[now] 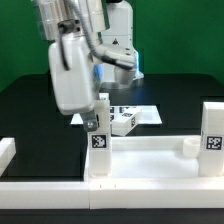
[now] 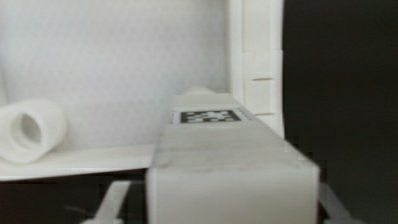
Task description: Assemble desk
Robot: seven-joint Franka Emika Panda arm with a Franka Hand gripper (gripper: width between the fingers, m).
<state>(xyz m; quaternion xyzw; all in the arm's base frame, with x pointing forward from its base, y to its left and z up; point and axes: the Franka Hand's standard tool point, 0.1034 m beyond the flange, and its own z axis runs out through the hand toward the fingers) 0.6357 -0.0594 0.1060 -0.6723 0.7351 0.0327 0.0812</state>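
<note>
Desk tabletop [image 1: 150, 160]: white, flat, rimmed rectangle of plastic, lying at the front of the black bench [image 1: 25, 110], sockets facing up.
Leg [image 1: 98, 138]: white square plastic post with a black-and-white tag, upright at the tabletop's corner on the exterior view's left.
Tool [image 1: 98, 112]: straight above that leg and, by my reading, pinching its upper end. The fingers themselves barely show.
Axis: the leg's long axis is vertical, in line with the tool.
Key relation: the round white socket [image 2: 27, 130] shows across the tabletop beside the second leg, while this leg already stands at its own corner, so I'd judge no sideways shift is needed before it seats.
Second leg [image 1: 212, 130]: white and tagged alike, upright at the tabletop's other end.
</note>
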